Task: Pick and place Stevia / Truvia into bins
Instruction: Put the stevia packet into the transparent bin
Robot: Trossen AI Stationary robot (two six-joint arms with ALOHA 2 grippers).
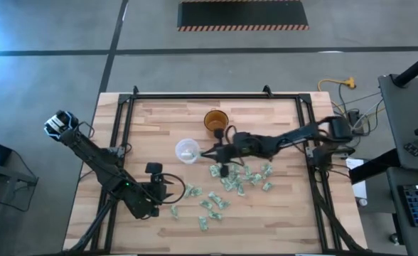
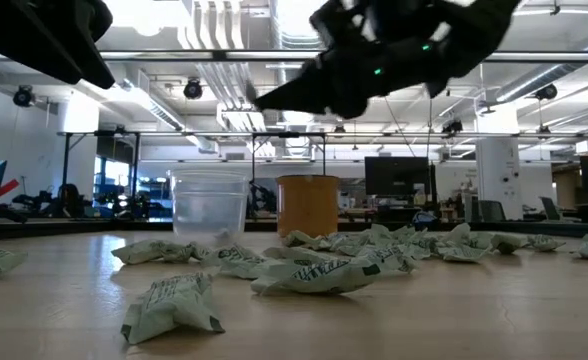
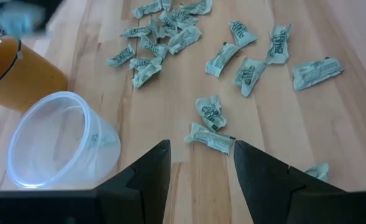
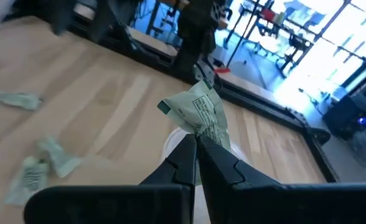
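A crumpled pale green paper sachet [image 4: 198, 112] is pinched by its edge in the right gripper [image 4: 195, 144] near the translucent round plastic cup [image 1: 187, 151]; it could slip out short of the cup. The left gripper's [image 3: 198, 163] fingers are parted, empty.

Pale wood-plank table [image 1: 280, 213], edged by a black metal frame [image 1: 195, 96] along its far side and both ends. Amber cup [image 1: 215, 121] upright on the far half of the boards, open mouth up. Grey floor [image 1: 45, 78] around. Beyond the far edge, a dark mat [image 1: 242, 14] with an orange-striped border. Off the far right corner, a yellow cable [image 1: 337, 84] on the floor. At the right, a dark desk with a keyboard [image 1: 416, 203]. From table height, a workshop behind: ceiling ducts [image 2: 214, 40], a dark monitor [image 2: 389, 177], a white pillar [image 2: 494, 165].
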